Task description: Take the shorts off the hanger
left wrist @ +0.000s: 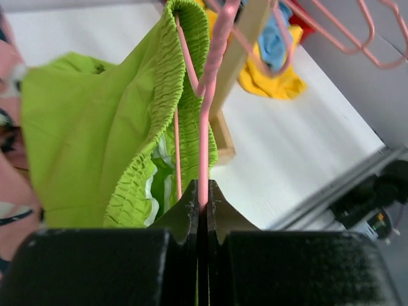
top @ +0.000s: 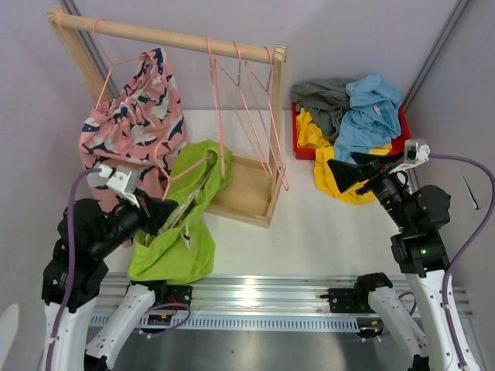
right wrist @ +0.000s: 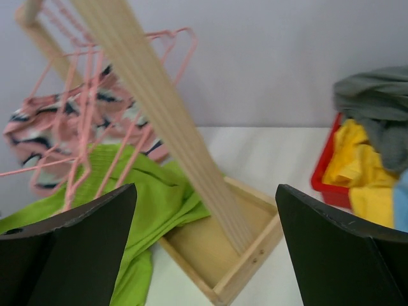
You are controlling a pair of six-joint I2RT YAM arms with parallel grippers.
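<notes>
**Left gripper point(left wrist: 203, 191) clenched on a pink hanger point(left wrist: 204, 137) that carries the lime green shorts point(left wrist: 83, 127); right gripper point(top: 348, 171) spread wide, grasping nothing.**

The lime green shorts sag from that hanger, waistband looped around the wire. Their lower part is bunched at the near edge of the bench point(top: 325, 228), beside the wooden rack point(top: 155, 32). The pink patterned shorts point(top: 135, 116) hang at the rack's left end. The grey shorts point(top: 321, 97), light blue shorts point(top: 371, 116) and yellow shorts point(top: 313, 133) lie heaped in the red bin point(top: 297, 147), with the yellow spilling out under the right gripper.
</notes>
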